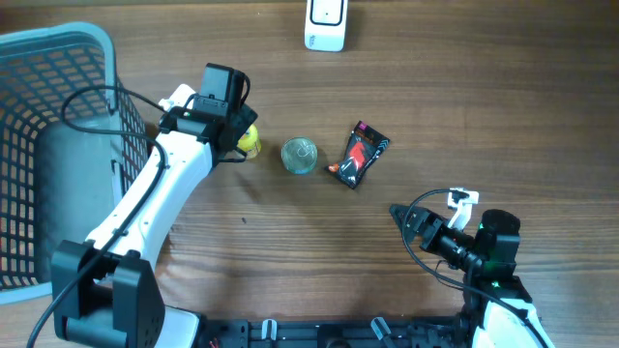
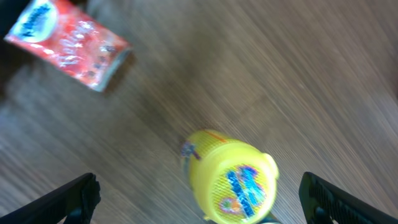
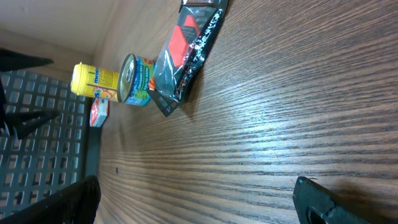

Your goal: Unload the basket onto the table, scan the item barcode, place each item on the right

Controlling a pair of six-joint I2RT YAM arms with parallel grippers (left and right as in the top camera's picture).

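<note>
Left gripper [image 2: 199,198] spread wide, hovering above yellow bottle [image 2: 233,180]: likely lining up grab. Right gripper [image 3: 196,202] open, empty, near right, idle. White scanner [image 1: 325,24] sits far side.

One bottle [image 2: 233,180], one can [image 1: 299,156], one pouch [image 1: 359,155], one red packet [image 2: 68,43], one basket [image 1: 58,39], one scanner [image 1: 326,24]

Yel. bottle [image 2: 231,183]; red/blk pouch [image 1: 360,155]; teal basket [image 1: 58,39]
</note>
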